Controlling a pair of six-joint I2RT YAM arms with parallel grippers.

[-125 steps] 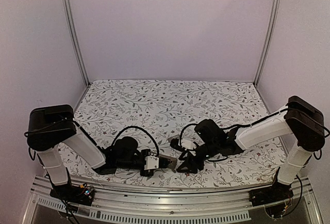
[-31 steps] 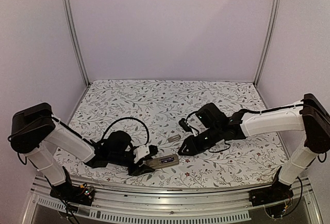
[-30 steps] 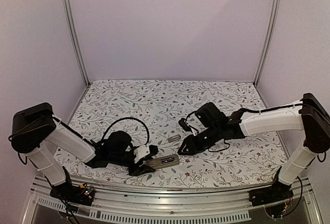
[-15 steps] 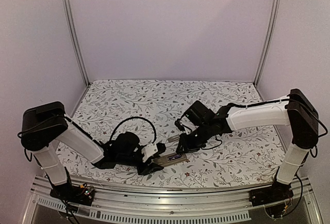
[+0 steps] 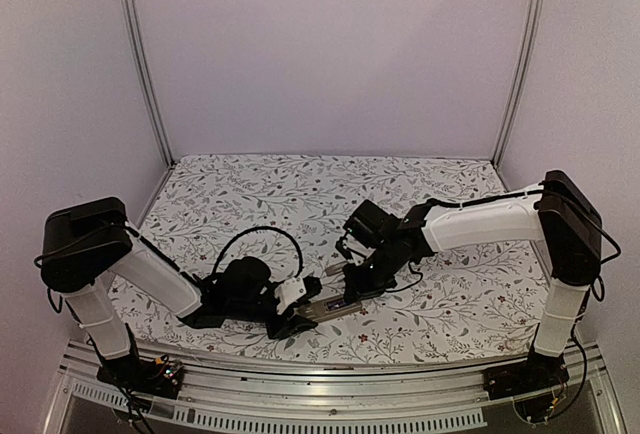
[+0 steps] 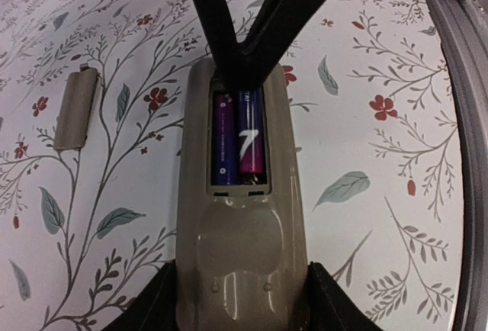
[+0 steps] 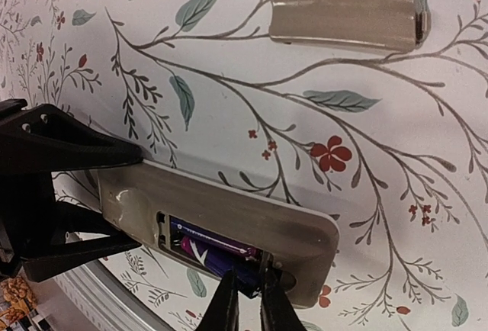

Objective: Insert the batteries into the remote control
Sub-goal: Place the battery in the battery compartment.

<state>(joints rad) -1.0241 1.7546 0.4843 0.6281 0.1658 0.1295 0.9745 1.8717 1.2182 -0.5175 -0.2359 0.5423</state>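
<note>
Remote control (image 6: 240, 247) lies back-up by the middle of the table's (image 5: 300, 194) near edge. My left gripper (image 6: 240, 294) pinches one end of it. My right gripper (image 7: 245, 300) has its tips pressed together, poking into the recess end above the batteries (image 6: 240, 136), which lie side by side inside. The grey cover (image 7: 347, 17) lies loose nearby. I judge that an off-centre push could pop a battery up or twist the remote out of the pinch. The only large writing is a white 7-like mark on one battery, and I can read no brand.

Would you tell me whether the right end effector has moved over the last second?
Yes. The right end effector moved left, away from the right frame post, onto the remote control.
</note>
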